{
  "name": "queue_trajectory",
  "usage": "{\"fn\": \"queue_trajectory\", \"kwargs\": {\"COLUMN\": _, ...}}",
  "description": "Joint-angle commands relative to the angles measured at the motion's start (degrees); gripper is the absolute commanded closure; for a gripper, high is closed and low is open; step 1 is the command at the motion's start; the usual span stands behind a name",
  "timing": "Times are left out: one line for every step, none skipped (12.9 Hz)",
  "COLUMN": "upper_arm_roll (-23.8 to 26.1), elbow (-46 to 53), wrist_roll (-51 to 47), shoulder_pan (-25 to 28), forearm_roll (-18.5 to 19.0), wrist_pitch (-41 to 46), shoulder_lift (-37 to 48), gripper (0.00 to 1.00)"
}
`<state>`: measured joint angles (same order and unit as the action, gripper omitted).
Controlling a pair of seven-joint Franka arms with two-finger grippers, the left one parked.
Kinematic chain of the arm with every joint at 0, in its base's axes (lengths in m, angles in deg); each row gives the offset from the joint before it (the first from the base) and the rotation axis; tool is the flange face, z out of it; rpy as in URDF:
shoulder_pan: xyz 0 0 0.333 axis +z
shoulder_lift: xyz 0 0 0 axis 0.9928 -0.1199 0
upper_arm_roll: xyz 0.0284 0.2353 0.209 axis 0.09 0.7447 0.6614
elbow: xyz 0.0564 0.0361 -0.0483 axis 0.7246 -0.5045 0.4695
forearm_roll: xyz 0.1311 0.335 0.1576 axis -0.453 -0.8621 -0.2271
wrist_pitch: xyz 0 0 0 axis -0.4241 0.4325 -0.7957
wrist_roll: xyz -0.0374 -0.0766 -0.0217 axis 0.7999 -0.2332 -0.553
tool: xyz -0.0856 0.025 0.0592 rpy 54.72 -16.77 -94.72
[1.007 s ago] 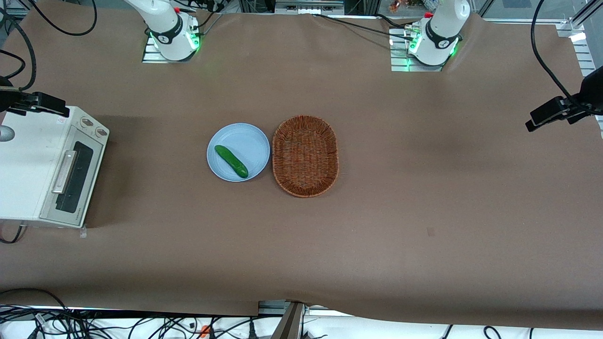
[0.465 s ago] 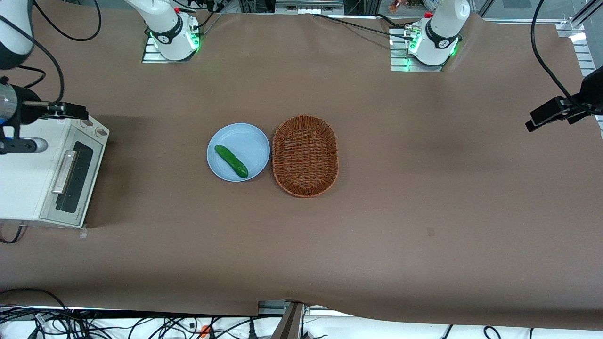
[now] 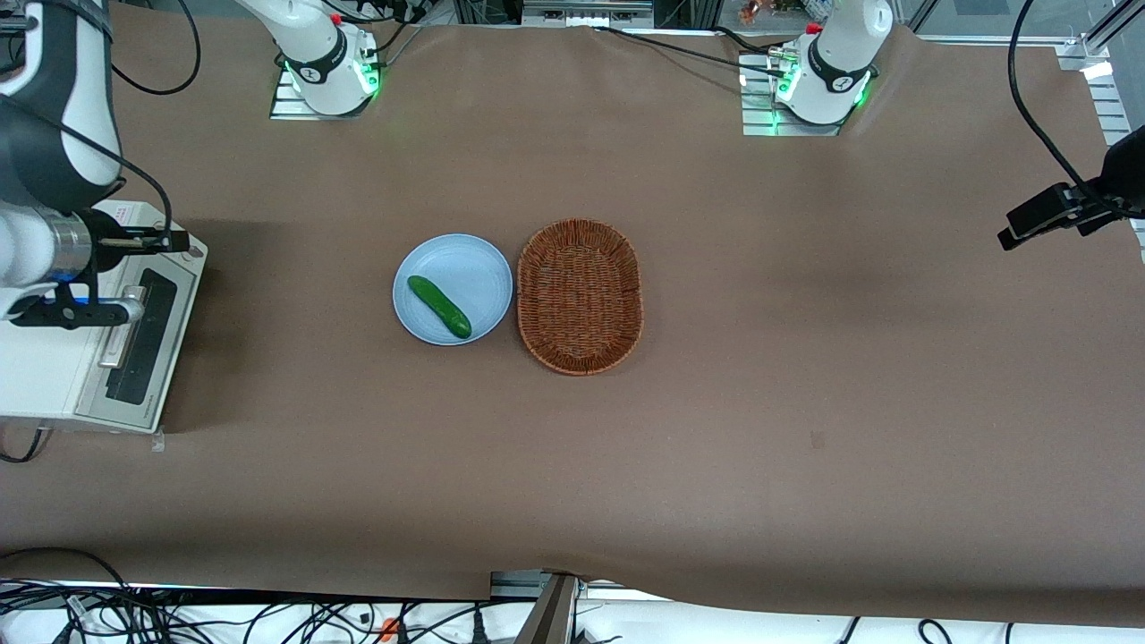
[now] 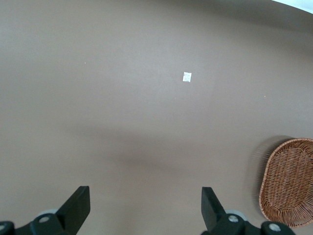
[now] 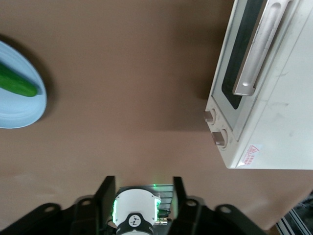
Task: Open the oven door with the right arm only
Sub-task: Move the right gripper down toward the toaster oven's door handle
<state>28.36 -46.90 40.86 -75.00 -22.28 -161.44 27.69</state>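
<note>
— Where is the gripper (image 3: 89, 309)?

— Above the oven (image 3: 54, 358), at the working arm's end of the table, with the oven door (image 3: 143, 335) just beside and below it. The door is shut, its bar handle (image 5: 257, 46) lying flat.

— Fingers spread or closed?

— Apart, in the right wrist view, with nothing held. The blue plate (image 3: 470, 264) with the cucumber (image 3: 438, 306) lies well apart from the gripper, toward the parked arm's end — the wicker basket (image 3: 580, 295) farther still.

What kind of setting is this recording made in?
Probably a robotics lab bench staged as a mock kitchen: a brown-covered table with bolted arm bases, loose cables along its edge, and an oven as prop. The right arm's tool hovers above the closed oven door.
</note>
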Motion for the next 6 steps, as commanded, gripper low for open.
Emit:
{"fn": "queue_trajectory", "kwargs": {"upper_arm_roll": 0.2, "elbow": -0.7, "wrist_roll": 1.9, "shoulder_pan": 1.1, "forearm_roll": 2.7, "wrist_pitch": -0.3, "shoulder_lift": -2.2, "gripper": 0.77}}
{"fn": "queue_trajectory", "kwargs": {"upper_arm_roll": 0.2, "elbow": -0.8, "wrist_roll": 4.1, "shoulder_pan": 1.4, "forearm_roll": 3.5, "wrist_pitch": -1.0, "shoulder_lift": -2.9, "gripper": 0.87}}
{"fn": "queue_trajectory", "kwargs": {"upper_arm_roll": 0.2, "elbow": -0.9, "wrist_roll": 6.6, "shoulder_pan": 1.8, "forearm_roll": 4.0, "wrist_pitch": -1.3, "shoulder_lift": -3.8, "gripper": 0.93}}
{"fn": "queue_trajectory", "kwargs": {"upper_arm_roll": 0.2, "elbow": -0.9, "wrist_roll": 7.2, "shoulder_pan": 1.8, "forearm_roll": 4.3, "wrist_pitch": -2.0, "shoulder_lift": -4.5, "gripper": 0.96}}
{"fn": "queue_trajectory", "kwargs": {"upper_arm_roll": 0.1, "elbow": -1.0, "wrist_roll": 7.3, "shoulder_pan": 1.8, "forearm_roll": 4.5, "wrist_pitch": -2.9, "shoulder_lift": -5.4, "gripper": 1.0}}
{"fn": "queue_trajectory", "kwargs": {"upper_arm_roll": 0.1, "elbow": -1.5, "wrist_roll": 7.5, "shoulder_pan": 1.8, "forearm_roll": 5.4, "wrist_pitch": -4.3, "shoulder_lift": -5.9, "gripper": 1.0}}
